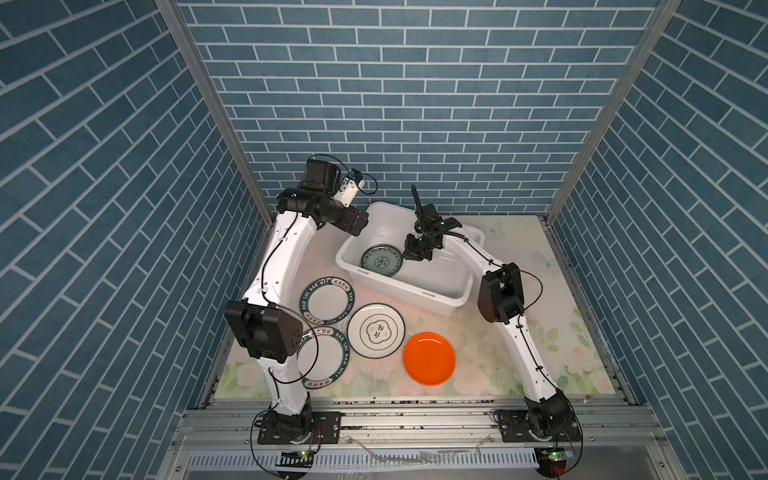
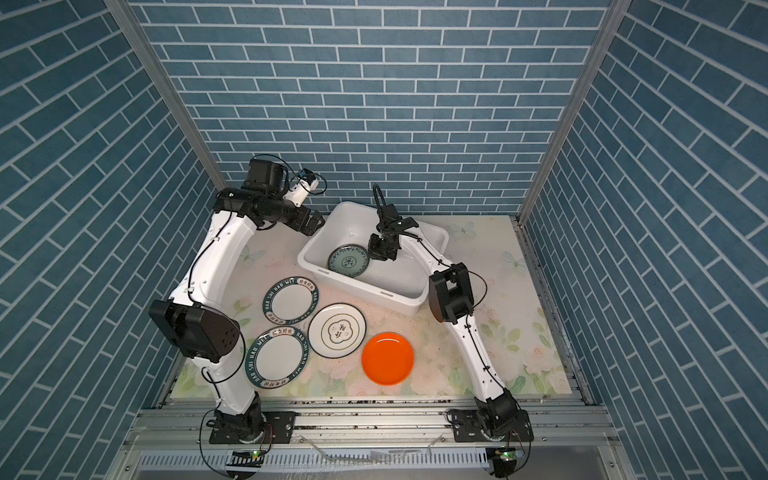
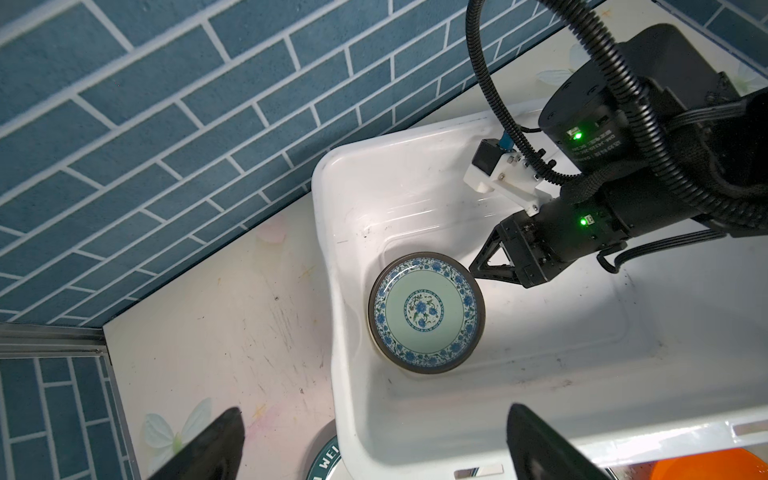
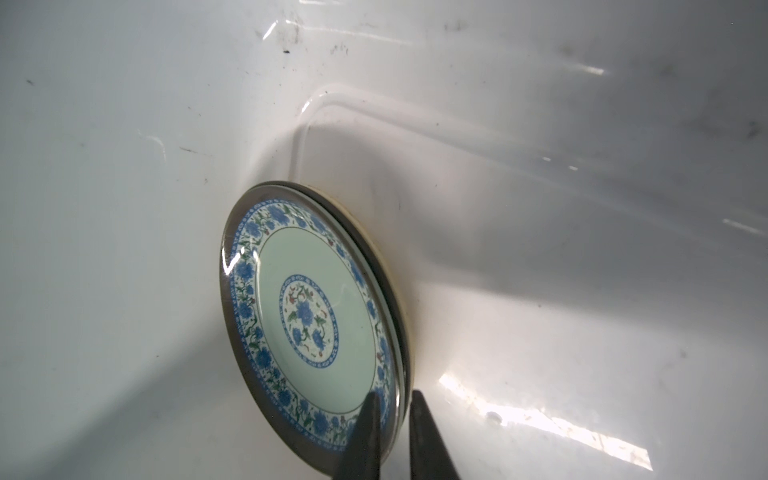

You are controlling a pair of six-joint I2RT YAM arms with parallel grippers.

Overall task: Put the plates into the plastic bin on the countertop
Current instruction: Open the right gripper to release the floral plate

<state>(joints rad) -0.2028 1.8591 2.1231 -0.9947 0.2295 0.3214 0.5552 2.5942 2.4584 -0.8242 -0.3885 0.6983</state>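
The blue-green patterned plate [image 1: 381, 260] [image 2: 348, 260] [image 3: 426, 311] [image 4: 307, 324] lies in the left end of the plastic bin [image 1: 415, 296] [image 3: 457, 415], on top of a black edge [image 4: 390, 274] and a cream edge. My right gripper [image 1: 409, 253] [image 4: 395, 394] reaches into the bin and straddles that plate's rim. Its fingers are a narrow gap apart, with a sliver of light beside the rim. My left gripper [image 1: 355, 222] [image 3: 374, 409] hovers wide open above the bin's left corner, holding nothing.
On the countertop [image 1: 540, 291] in front of the bin lie two white plates with green lettered rims [image 1: 328, 301] [image 1: 322, 357], a white plate with a gold motif [image 1: 376, 330] and an orange plate [image 1: 429, 358]. The left arm's elbow overhangs the nearer lettered plate.
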